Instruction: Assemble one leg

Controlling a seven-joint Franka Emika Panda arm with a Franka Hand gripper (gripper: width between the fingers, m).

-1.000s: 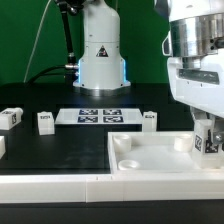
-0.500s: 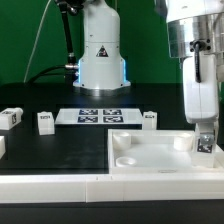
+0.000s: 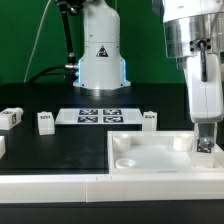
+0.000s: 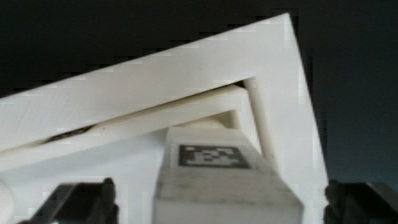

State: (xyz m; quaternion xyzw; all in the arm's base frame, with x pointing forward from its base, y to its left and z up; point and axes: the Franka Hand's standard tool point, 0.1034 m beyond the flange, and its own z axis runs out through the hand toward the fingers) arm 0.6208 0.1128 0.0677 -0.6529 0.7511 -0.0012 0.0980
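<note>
the gripper [image 3: 206,143] hangs straight down over the tray [image 3: 150,165], above the tray's corner on the exterior view's right, the corner nearer to the camera. between its fingers sits the leg [image 3: 205,144], a small white block with a tag on one face. in the wrist view the leg [image 4: 217,185] fills the space between the two dark fingers [image 4: 80,203], its tagged face toward the camera, and the fingers stand wide with one at each flank. the claw has opened and appears to have released the leg, though the actual contact of pad on plastic is hard to make out in either view.

the relation that matters: the leg's long axis runs vertical, in line with the fingers, and the tray's corner lies directly beneath it. in the wrist view the raised rim of the tray [image 4: 196,80] comes to a point just beyond the leg, so the leg is tucked into the angle of that corner. whether its lower end already touches the tray floor or a socket there, i cannot tell; the corner is hidden behind the leg and the gripper.

judged from this, the step in hand is seating the leg in that corner of the tray, and such seating calls for straight downward travel with no tilt, since a leg off vertical would likely catch on the rim.

away from the tray, toward the robot base, three other small white pieces [image 3: 45,121] stand on the black table [image 3: 60,150], beside the marker board [image 3: 98,116], well apart from the gripper.
</note>
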